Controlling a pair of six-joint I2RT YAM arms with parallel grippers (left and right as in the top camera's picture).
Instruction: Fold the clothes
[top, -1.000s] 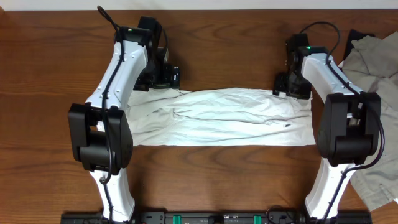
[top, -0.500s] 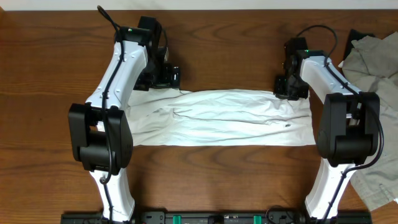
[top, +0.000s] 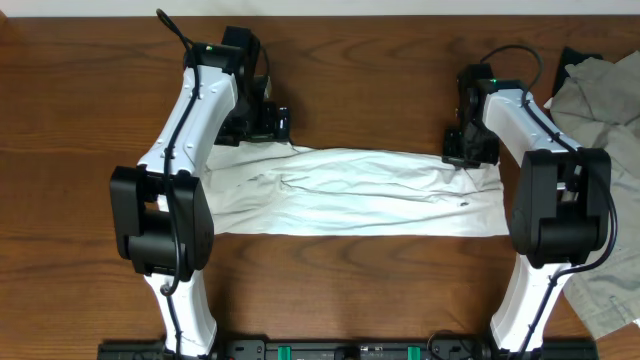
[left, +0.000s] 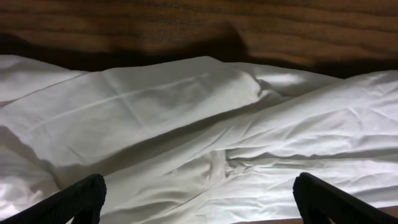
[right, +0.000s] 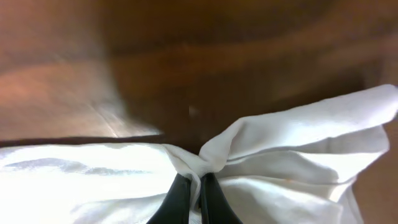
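Observation:
The clothes, a wrinkled white T-shirt (top: 350, 192), lie folded into a long band across the wooden table; no lettering shows. My left gripper (top: 262, 128) hovers at the shirt's far left edge, and in the left wrist view its fingers (left: 68, 202) stand wide apart over the white cloth (left: 205, 130) with nothing between them. At the far right edge my right gripper (top: 462, 152) is shut on a pinched fold of the shirt (right: 214, 152), the cloth bunched between its fingertips (right: 194, 190).
A crumpled grey-beige garment (top: 605, 100) lies at the right edge of the table (top: 60, 120), behind and beside the right arm. The arm bases stand along the near edge.
My right gripper has moved slightly toward the table's near edge and closed on a fold of the shirt. The left arm has stayed still and open.

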